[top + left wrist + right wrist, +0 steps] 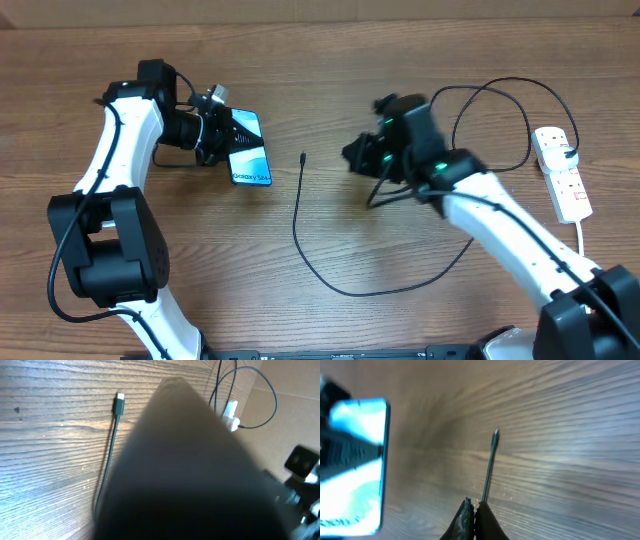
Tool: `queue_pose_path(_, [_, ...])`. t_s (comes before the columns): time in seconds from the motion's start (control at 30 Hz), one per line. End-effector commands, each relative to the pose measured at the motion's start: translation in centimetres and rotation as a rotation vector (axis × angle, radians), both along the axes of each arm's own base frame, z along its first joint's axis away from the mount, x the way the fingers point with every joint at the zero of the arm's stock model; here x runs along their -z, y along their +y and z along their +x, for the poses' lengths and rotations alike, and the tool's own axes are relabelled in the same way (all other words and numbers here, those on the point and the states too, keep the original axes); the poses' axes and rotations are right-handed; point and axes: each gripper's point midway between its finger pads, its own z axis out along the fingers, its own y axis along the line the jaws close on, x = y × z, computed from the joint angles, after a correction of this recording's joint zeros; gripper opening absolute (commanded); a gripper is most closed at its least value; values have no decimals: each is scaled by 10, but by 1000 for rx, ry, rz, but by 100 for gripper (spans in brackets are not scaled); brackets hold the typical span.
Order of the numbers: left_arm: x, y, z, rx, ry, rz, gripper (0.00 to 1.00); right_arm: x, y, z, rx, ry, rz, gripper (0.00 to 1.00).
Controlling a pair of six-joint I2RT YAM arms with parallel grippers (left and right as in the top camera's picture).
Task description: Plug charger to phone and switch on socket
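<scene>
My left gripper (222, 135) is shut on the upper end of the phone (250, 152), a slim handset with a light blue screen, at the left of the table. In the left wrist view the phone (190, 475) is a dark blur that hides the fingers. The charger, a thin black cable, lies with its plug tip (303, 158) just right of the phone and loops toward the front of the table. My right gripper (360, 156) hovers right of that tip, shut with nothing between its fingers (475, 506); the cable (491, 455) runs on the table beyond them. The socket (563, 175) lies at far right.
The black cable (370, 291) sweeps in a wide loop under my right arm and curls back by the white power strip (231, 416). A white cord leaves the strip toward the front right edge. Bare wood lies between the phone (357, 465) and the plug tip (119, 402).
</scene>
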Motion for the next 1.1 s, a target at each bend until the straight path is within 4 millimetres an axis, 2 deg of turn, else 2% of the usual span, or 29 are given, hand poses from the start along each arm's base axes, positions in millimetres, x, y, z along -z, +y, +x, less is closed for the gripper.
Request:
queue_pose_path(0.0, [-22,-1,4,12,-83,-23,4,1,14,-2,-28,-70,-84,4])
queue_pose_path(0.1, [-22,1,4,9,-82,-24,4,-10,26,-4,-49,-65,-102,3])
queue_pose_path(0.27, [-25,7,5,-14,-78,-45,4,-29,25,2,-74,8,-229,4])
queue_pose_path(0.37, [-28,15,7,-37,-78,-68,4,-29,28,6,-115,57,-288,4])
queue_pose_path(0.43, [-29,19,7,-50,-72,-76,4,-20,30,9,-120,82,-303,8])
queue_pose_path(0.47, [-30,20,7,-55,-69,-79,4,-14,32,10,-121,91,-309,17])
queue_pose_path(0.6, [-30,22,5,-55,-68,-82,4,9,38,11,-136,127,-331,25])
queue_pose_path(0.7, [-30,22,3,-41,-73,-81,4,26,48,11,-156,141,-343,27])
queue_pose_path(0.9, [-30,22,2,-38,-74,-81,4,65,67,8,-191,162,-387,35])
queue_pose_path(1.07, [-30,21,-2,-26,-67,-83,4,94,68,22,-164,132,-448,38])
